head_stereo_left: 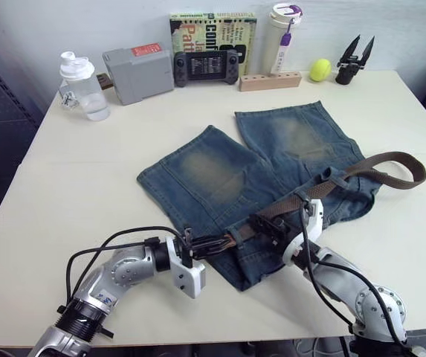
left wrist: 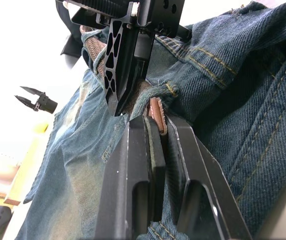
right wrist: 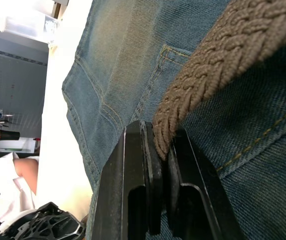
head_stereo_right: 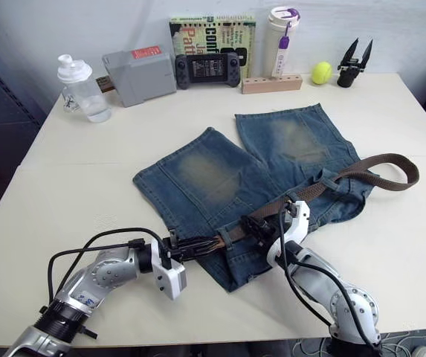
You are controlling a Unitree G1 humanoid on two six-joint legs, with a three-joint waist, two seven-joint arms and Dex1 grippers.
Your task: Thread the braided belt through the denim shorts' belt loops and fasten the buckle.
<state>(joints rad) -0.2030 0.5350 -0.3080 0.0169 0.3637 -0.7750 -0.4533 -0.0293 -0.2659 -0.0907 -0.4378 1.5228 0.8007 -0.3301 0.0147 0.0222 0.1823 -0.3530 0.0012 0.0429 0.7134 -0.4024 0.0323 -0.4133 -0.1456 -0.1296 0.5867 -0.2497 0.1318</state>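
The denim shorts (head_stereo_left: pixel 220 175) lie flat mid-table, legs pointing away and waistband nearest me. The braided belt (head_stereo_left: pixel 391 158) runs along the waistband and curls off past the shorts to the right. Its smooth brown tip (left wrist: pixel 156 111) pokes out from under a belt loop (left wrist: pixel 157 90) at the waistband's left end, and my left gripper (head_stereo_left: pixel 222 241) is shut on that tip. Just to the right, my right gripper (head_stereo_left: pixel 260 223) is shut on the braided part (right wrist: pixel 217 65) of the belt. I cannot make out the buckle.
Along the back edge stand a clear bottle (head_stereo_left: pixel 82 88), a grey box (head_stereo_left: pixel 138 73), a game console (head_stereo_left: pixel 205 67), a book (head_stereo_left: pixel 213 31), a wooden block (head_stereo_left: pixel 270 80), a white tumbler (head_stereo_left: pixel 283 33), a yellow ball (head_stereo_left: pixel 320 70) and a black spare gripper (head_stereo_left: pixel 354 59).
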